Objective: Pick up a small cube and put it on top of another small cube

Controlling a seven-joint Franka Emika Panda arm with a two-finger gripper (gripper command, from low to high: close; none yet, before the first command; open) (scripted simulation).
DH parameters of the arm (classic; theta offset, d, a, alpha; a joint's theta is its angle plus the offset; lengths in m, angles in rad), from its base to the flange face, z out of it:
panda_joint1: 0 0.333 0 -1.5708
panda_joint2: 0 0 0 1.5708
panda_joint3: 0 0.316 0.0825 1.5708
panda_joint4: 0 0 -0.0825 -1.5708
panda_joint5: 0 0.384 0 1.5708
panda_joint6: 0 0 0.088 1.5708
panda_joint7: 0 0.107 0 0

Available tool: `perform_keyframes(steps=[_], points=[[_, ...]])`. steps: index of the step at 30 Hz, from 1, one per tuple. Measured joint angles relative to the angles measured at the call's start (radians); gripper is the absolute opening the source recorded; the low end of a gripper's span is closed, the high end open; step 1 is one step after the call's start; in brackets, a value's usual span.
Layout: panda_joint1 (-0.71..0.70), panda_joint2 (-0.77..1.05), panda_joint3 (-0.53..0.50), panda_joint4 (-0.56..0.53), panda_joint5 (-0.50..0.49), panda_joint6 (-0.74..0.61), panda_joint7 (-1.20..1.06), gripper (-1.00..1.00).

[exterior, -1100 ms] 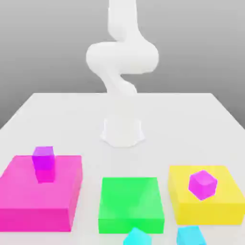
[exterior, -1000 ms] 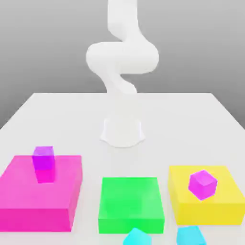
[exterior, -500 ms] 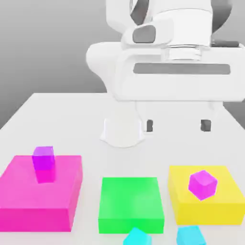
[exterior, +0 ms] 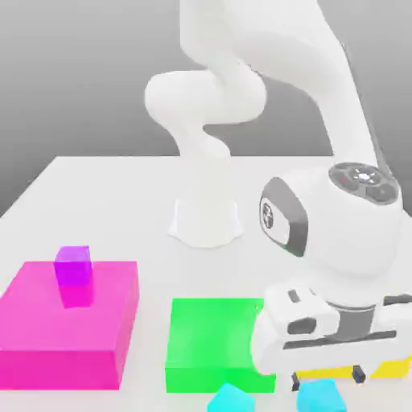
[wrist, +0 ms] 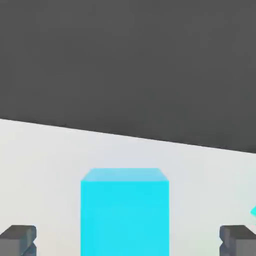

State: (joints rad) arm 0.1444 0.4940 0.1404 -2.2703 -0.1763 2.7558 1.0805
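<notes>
You have the jaws (exterior: 327, 377) spread wide and holding nothing, low at the near right of the exterior view, above the table (exterior: 121, 209). That width makes sense: the right-hand cyan cube (exterior: 321, 396) appears in the hand view between the two fingertips, with a gap on either side, so you can come down around it without knocking it. The hand is turned so that the cube's sides run square to the closing direction, which should let the pads meet flat faces rather than corners.

I'd take this cube as the one to lift. The left-hand cyan cube (exterior: 232, 399), just in front of the green block (exterior: 217, 330), seems a likely base, though the task names no pair; the purple cube (exterior: 74, 265) on the pink block (exterior: 64, 322) at the far left could serve too. The left-hand cyan cube sits at a different angle, so you may want to turn the wrist before stacking.

Next, centre and lower until the pads flank the cube, then close. Mind the yellow block (exterior: 394, 368) just behind the hand; a drift to the far side could bump it.
</notes>
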Motion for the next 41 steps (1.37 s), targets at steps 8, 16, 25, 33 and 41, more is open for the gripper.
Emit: perform_keyframes(steps=[8, 16, 25, 33, 41], points=[[0.005, 0.018, -0.005, 0.004, -0.005, 0.014, 0.004, -1.00], [-0.095, -0.249, -0.042, -0.100, 0.062, -0.146, -0.006, -1.00], [-0.363, -0.574, -0.225, -0.298, 0.059, -0.270, 0.108, -1.00], [-0.571, -0.859, -0.363, -0.472, 0.051, -0.373, 0.213, -1.00], [-0.585, -0.724, -0.396, -0.537, 0.071, -0.173, 0.205, 1.00]])
